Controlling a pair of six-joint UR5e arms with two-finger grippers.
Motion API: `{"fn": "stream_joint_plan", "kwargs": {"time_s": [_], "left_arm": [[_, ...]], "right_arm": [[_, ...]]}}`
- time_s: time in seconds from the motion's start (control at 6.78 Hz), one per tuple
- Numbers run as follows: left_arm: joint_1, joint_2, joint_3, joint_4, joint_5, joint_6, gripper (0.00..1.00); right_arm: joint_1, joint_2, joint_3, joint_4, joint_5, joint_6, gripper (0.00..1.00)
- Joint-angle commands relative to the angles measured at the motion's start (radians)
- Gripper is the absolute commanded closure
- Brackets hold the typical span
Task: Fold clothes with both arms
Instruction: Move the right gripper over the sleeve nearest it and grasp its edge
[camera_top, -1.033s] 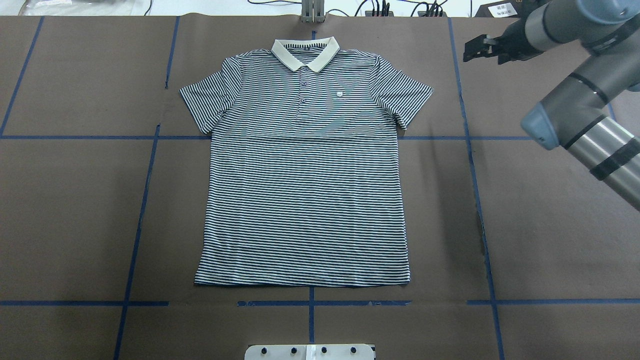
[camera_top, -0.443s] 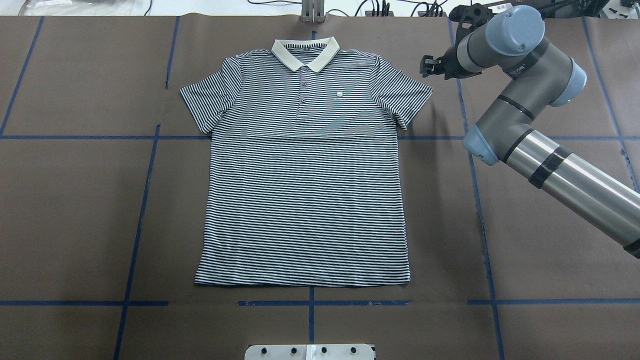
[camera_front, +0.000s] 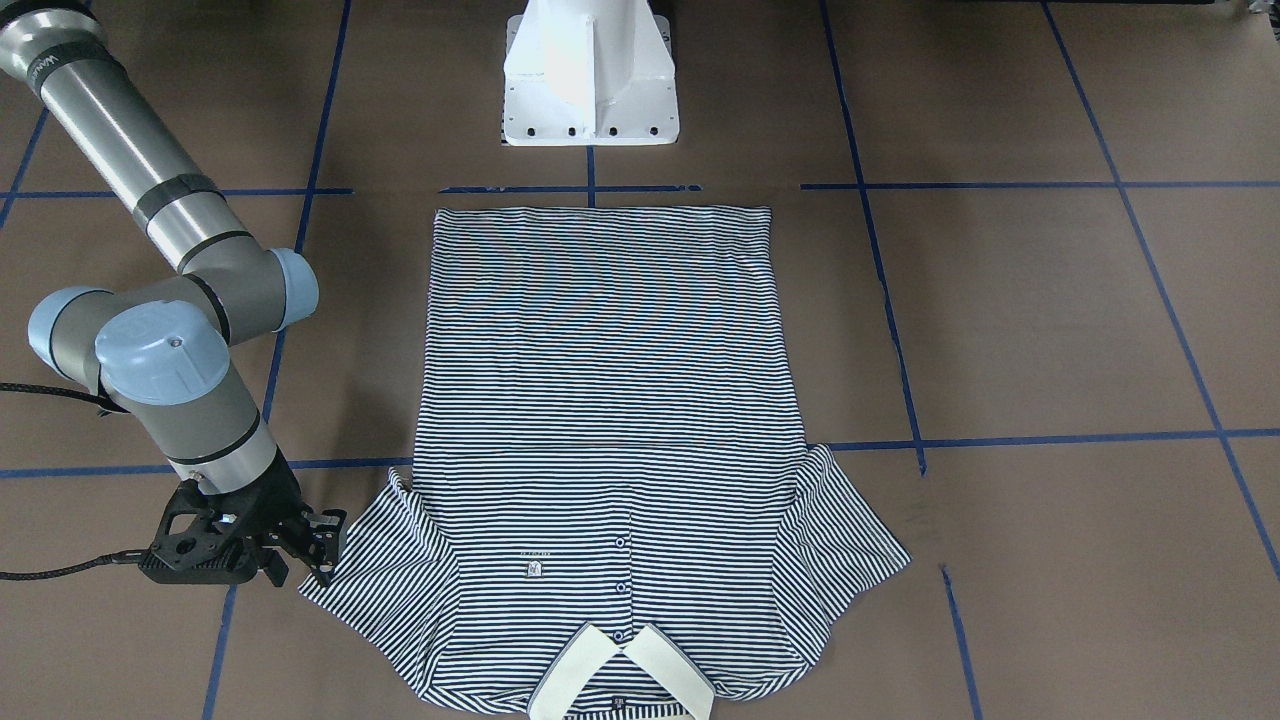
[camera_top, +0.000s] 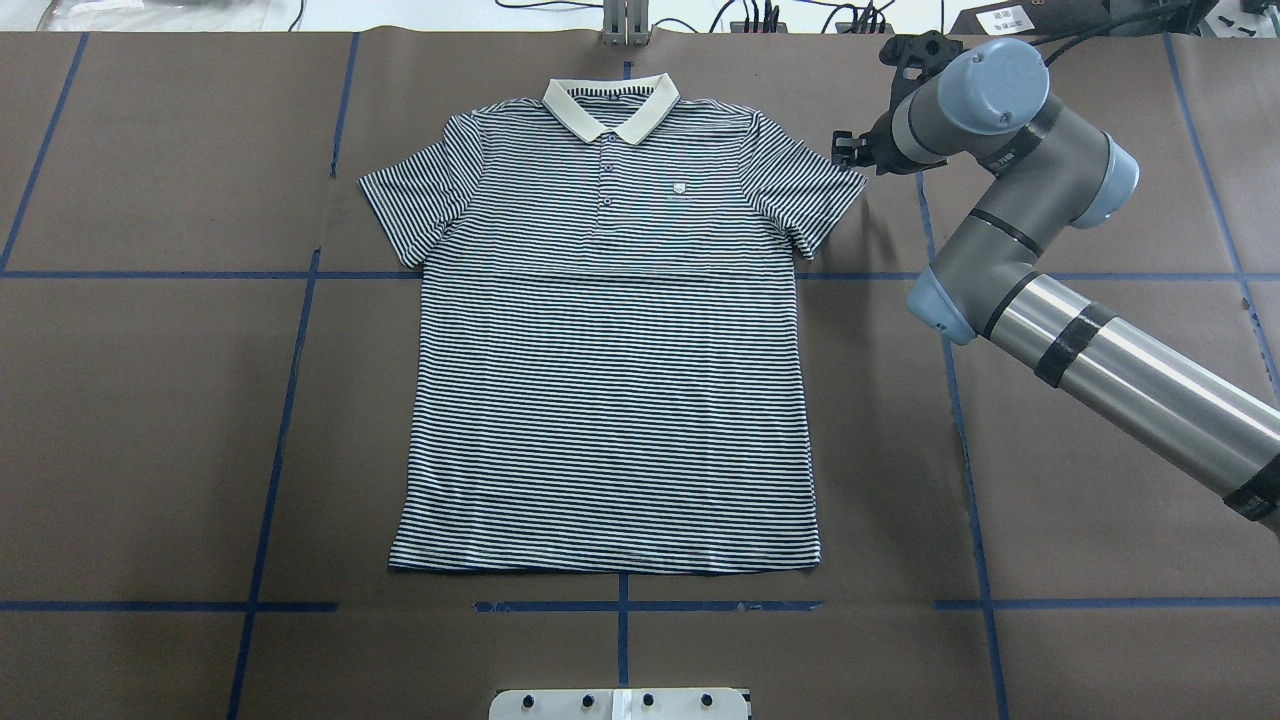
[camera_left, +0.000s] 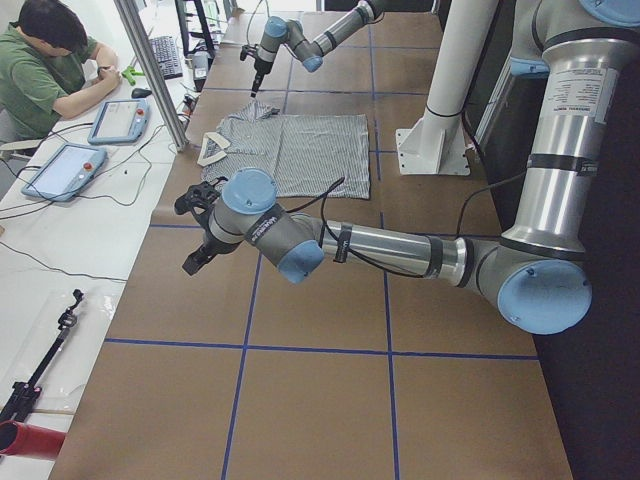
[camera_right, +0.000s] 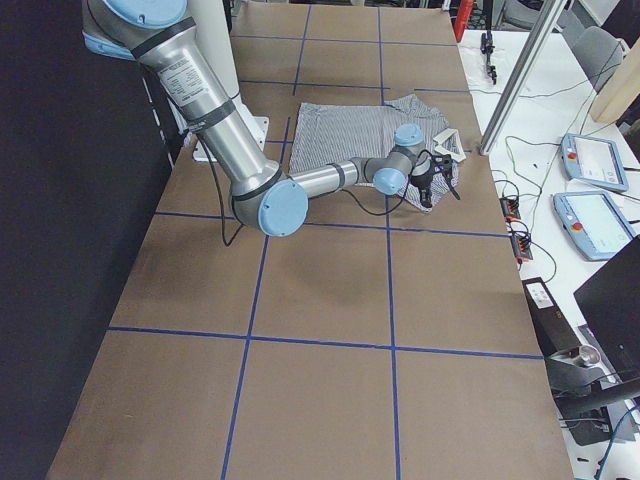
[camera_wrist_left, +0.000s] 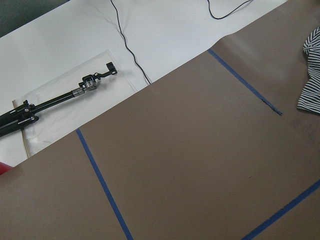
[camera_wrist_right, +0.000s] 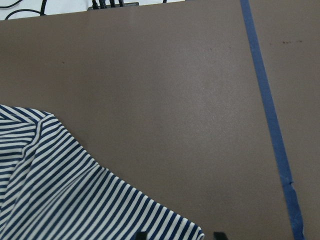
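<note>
The striped polo shirt (camera_top: 610, 380) lies flat and face up on the brown table, its cream collar (camera_top: 611, 103) at the far edge. My right gripper (camera_top: 843, 152) hangs just off the tip of the shirt's right-hand sleeve (camera_top: 815, 190). In the front-facing view the same gripper (camera_front: 318, 548) sits beside that sleeve's corner. The right wrist view shows two black fingertips (camera_wrist_right: 141, 235) well apart, with the sleeve (camera_wrist_right: 75, 190) corner between them, so it is open. My left gripper (camera_left: 193, 258) hovers over bare table, away from the shirt; whether it is open or shut I cannot tell.
The white pedestal base (camera_front: 590, 80) stands at the robot's side of the table. Cables (camera_top: 760, 15) run along the far edge. A person (camera_left: 50, 60) sits at a white side table with tablets (camera_left: 65, 170). A black tool (camera_wrist_left: 55, 95) lies there too.
The right arm has swung in from the table's right side towards the shirt, bringing its gripper to the sleeve tip. The shirt has not moved.
</note>
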Motion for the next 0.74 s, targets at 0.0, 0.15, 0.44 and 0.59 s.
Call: {"fn": "stream_joint_plan", "kwargs": {"time_s": [0.0,0.15,0.44,0.59], "left_arm": [[0.000,0.000,0.000,0.000,0.000,0.000,0.00],[0.000,0.000,0.000,0.000,0.000,0.000,0.00],[0.000,0.000,0.000,0.000,0.000,0.002,0.00],[0.000,0.002,0.000,-0.002,0.000,0.002,0.00]], "right_arm": [[-0.007,0.008,-0.031,0.000,-0.017,0.000,0.46],[-0.010,0.019,-0.046,0.000,-0.020,-0.001,0.46],[-0.021,0.020,-0.055,0.000,-0.035,0.000,0.46],[-0.024,0.020,-0.060,0.000,-0.041,-0.001,0.46]]}}
